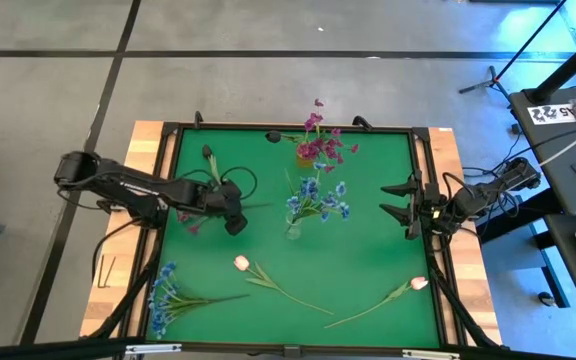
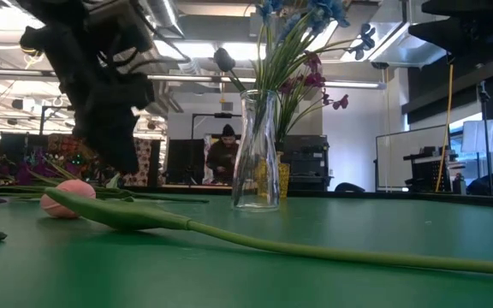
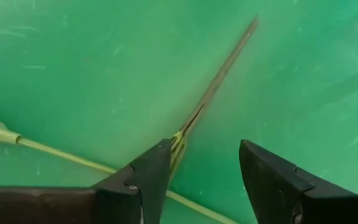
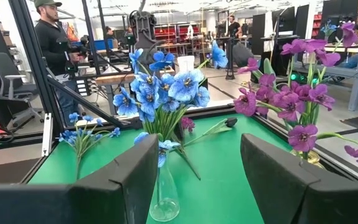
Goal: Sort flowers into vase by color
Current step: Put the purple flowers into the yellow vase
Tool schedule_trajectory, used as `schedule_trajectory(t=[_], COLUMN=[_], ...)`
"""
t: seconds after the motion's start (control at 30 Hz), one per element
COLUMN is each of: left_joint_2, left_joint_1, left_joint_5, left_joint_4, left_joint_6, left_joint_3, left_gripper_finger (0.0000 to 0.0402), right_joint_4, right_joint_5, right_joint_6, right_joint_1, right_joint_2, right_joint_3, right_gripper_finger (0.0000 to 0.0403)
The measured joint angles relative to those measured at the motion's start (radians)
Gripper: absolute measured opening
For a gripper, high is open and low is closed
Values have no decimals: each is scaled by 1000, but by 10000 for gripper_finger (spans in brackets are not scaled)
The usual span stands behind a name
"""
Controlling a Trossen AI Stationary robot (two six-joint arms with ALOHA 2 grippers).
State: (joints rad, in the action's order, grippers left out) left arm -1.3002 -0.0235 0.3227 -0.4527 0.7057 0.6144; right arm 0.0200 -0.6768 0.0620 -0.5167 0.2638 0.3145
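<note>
L gripper [image 1: 236, 222] low over green surface [image 1: 368, 250], fingers spread w/ a thin stem [image 3: 219, 81] between them, not pinched. R gripper [image 1: 400, 203] spread, at right edge. Blue flowers [image 1: 318, 198] in clear vase [image 1: 293, 230]; magenta sprays [image 1: 320, 145] behind; tulips [image 1: 243, 263] lie near front.

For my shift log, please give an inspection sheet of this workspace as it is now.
Surface: green mat, wooden table edges.
Job's things: blue flowers in clear vase; magenta flowers in yellow vase; loose blue spray; two tulips lying flat.
Clutter: nothing seen.
Grippers: left gripper open, low over a stem; right gripper open at the mat's right edge.
Cables: black cables beside the right arm.
Surroundings: person standing beyond the table.
</note>
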Motion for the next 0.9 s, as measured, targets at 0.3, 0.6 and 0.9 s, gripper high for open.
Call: schedule_trajectory(t=[0.3,0.6,0.9], left_joint_2=[-51,-51,-43], left_joint_1=[0,6,19], left_joint_5=[-3,17,30], left_joint_4=[-89,-131,-173], left_joint_6=[47,73,72], left_joint_3=[0,0,5], left_gripper_finger=[194,194,194], right_joint_4=[8,8,8], right_joint_5=[1,4,4], right_joint_6=[9,10,11], right_joint_1=[0,0,0], right_joint_2=[0,0,0], right_joint_3=[0,0,0], right_gripper_finger=[227,227,227])
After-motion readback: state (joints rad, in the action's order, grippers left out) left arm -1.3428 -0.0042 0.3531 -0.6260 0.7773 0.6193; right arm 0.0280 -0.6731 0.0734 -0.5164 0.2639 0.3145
